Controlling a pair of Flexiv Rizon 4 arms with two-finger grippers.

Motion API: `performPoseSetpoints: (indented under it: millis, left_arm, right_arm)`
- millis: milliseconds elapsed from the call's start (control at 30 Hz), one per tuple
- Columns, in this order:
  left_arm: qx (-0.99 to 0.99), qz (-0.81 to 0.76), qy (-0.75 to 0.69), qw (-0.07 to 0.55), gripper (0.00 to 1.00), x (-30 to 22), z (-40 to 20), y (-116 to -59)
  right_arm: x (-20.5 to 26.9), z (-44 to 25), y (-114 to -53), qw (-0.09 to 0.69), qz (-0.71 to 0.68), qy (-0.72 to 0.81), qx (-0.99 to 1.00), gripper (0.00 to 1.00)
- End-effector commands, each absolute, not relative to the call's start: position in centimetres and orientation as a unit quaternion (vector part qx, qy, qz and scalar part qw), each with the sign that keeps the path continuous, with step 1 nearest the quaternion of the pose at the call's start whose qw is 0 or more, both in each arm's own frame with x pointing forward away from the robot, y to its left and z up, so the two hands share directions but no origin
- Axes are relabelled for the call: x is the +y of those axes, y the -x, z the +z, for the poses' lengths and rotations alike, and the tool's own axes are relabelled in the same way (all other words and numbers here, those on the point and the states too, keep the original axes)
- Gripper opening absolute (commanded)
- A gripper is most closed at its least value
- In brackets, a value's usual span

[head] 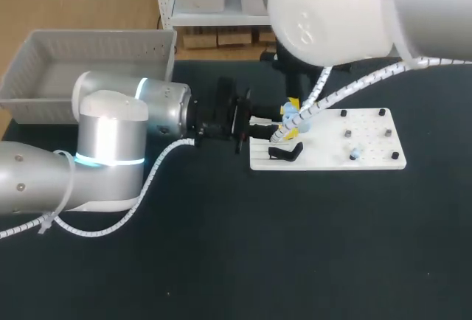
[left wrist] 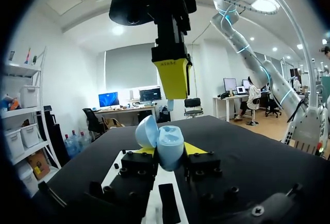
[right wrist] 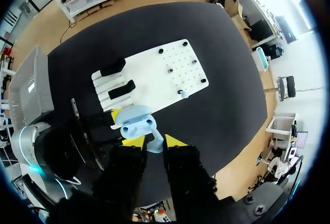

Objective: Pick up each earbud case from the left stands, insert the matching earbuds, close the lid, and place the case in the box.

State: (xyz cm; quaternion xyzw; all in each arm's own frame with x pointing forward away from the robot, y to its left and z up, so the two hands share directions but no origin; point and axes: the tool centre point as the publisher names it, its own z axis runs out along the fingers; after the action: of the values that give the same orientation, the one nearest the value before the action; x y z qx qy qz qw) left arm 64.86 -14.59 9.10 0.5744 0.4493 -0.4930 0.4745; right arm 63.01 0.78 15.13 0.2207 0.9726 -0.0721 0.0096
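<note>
Now the left gripper is clamping the open earbud case; the right gripper is pinching an earbud just above.

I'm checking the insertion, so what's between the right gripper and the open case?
A light blue earbud, pinched in the right gripper, hangs above the open case; the right wrist view shows it.

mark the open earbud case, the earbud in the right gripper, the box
earbud case (left wrist: 170, 150), left wrist view, on its open lower half
earbud (right wrist: 154, 144), right wrist view, on its visible middle
box (head: 103, 46), head view, on its far wall
</note>
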Motion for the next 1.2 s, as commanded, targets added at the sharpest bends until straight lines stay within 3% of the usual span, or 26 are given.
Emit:
performPoseSetpoints:
  millis: [33, 1200]
  left_arm:
    - [0.450, -0.491, -0.573, 0.478, 0.00, -14.6, 9.1, -64.6]
    - [0.450, -0.491, -0.573, 0.478, 0.00, -14.6, 9.1, -64.6]
  right_arm:
    - [0.7, 15.1, -62.9, 0.012, -0.071, -0.221, 0.973, 0.00]
    - [1.4, 13.7, -63.8, -0.050, -0.087, -0.255, 0.962, 0.00]
